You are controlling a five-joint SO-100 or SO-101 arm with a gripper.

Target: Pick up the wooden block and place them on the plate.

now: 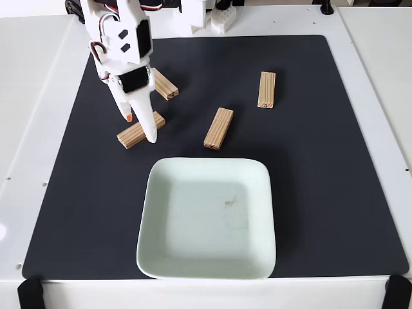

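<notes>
Beneath me a black mat (335, 193) covers most of the white surface (38, 129). Black clips sit at the surface's front edge, at seven o'clock (29, 293) and five o'clock (398, 291).

White plastic arm (122, 38) w/ black servos, red/black cables, orange-tipped gripper (140, 127) finger.

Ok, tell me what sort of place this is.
Probably a tabletop robot practice bench, not a kitchen: a black mat on a white table, a small white arm whose end effector reaches a wooden block, and an empty plate.
</notes>
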